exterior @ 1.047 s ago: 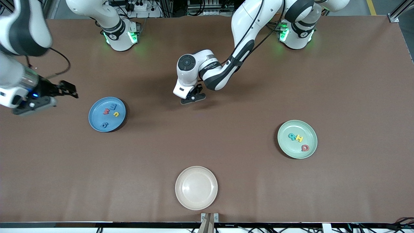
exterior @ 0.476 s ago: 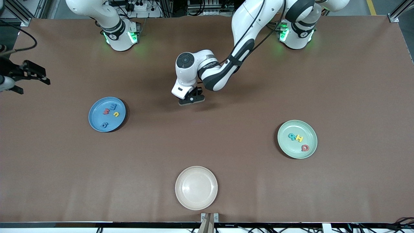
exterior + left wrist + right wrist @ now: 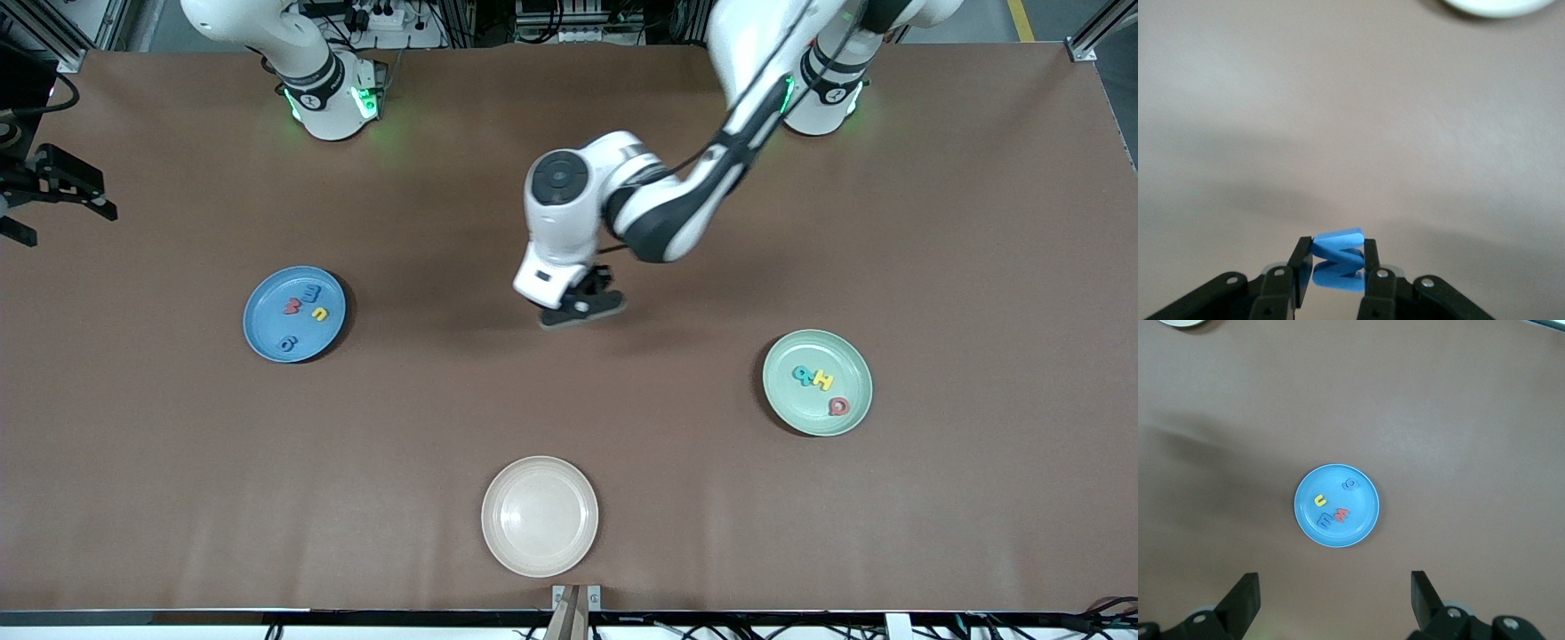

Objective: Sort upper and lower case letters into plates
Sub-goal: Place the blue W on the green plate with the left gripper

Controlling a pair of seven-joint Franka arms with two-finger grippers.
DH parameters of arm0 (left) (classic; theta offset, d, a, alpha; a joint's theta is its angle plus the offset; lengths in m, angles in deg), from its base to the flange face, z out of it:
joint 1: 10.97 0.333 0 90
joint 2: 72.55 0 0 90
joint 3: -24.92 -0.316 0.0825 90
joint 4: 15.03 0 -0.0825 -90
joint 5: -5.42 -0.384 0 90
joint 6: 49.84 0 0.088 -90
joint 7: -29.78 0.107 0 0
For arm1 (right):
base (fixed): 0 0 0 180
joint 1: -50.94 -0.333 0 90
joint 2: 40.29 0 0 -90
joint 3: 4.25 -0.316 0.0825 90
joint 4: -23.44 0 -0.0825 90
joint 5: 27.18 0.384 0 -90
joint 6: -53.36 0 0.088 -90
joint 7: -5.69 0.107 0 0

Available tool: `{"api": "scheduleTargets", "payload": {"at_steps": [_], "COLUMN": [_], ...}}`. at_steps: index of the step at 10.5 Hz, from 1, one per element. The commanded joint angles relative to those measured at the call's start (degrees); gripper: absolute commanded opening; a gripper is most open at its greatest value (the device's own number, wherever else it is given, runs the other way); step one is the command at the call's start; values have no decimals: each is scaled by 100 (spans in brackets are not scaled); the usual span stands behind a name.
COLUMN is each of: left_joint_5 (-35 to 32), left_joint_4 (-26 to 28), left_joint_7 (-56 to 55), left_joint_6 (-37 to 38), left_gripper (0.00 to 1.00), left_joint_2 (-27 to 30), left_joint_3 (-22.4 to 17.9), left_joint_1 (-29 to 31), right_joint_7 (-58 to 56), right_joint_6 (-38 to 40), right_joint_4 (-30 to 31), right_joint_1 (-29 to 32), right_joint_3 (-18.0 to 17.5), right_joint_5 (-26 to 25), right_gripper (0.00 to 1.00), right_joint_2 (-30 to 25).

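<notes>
My left gripper (image 3: 582,309) is shut on a small blue letter (image 3: 1338,257) and holds it over the bare middle of the table. The bright blue plate (image 3: 267,324) lies toward the right arm's end and holds a blue letter (image 3: 311,292), a red one (image 3: 292,307), a yellow one (image 3: 319,313) and another blue one (image 3: 286,342). The mint green plate (image 3: 800,411) lies toward the left arm's end with a teal letter (image 3: 805,375), a yellow one (image 3: 824,381) and a red one (image 3: 837,406). My right gripper (image 3: 73,222) is open and empty, high over the table's edge; its wrist view shows the blue plate (image 3: 1361,500).
A cream-white plate (image 3: 540,516) with nothing in it lies near the table's front edge, nearer to the front camera than my left gripper. Its rim shows in the left wrist view (image 3: 1498,5). The brown table top (image 3: 676,498) runs between the plates.
My left gripper has moved with the blue letter toward the front camera and toward the left arm's end. My right gripper has risen almost straight up.
</notes>
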Motion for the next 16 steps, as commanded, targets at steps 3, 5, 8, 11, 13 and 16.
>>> {"api": "scheduleTargets", "payload": {"at_steps": [3, 5, 8, 11, 13, 16], "left_joint_5": [-60, -69, -113, -139, -148, -60], "left_joint_4": [1328, 1979, 2412, 2369, 2325, 2044], "left_joint_7": [2196, 3094, 3502, 3511, 4114, 4496], "left_joint_6": [183, 183, 174, 112, 112, 130], "left_gripper": [0, 0, 0, 46, 100, 100], "left_joint_2": [1119, 1446, 1500, 1394, 1490, 1849], "left_joint_3": [563, 502, -23, -315, -351, -412], "left_joint_1": [1871, 2556, 2999, 3025, 3034, 3034], "right_joint_7": [133, 124, 604, 2622, 2656, 2612], "right_joint_6": [298, 394, 404, 149, 167, 201], "right_joint_4": [-224, -232, -268, -268, -259, -495], "right_joint_1": [48, 75, 83, 13, 31, 22], "right_joint_3": [-90, -46, -37, -90, -90, -108], "right_joint_5": [-454, -454, -201, -59, -32, -58], "right_gripper": [100, 100, 100, 100, 100, 100], "right_joint_2": [20, -6, 11, 108, 73, 73]}}
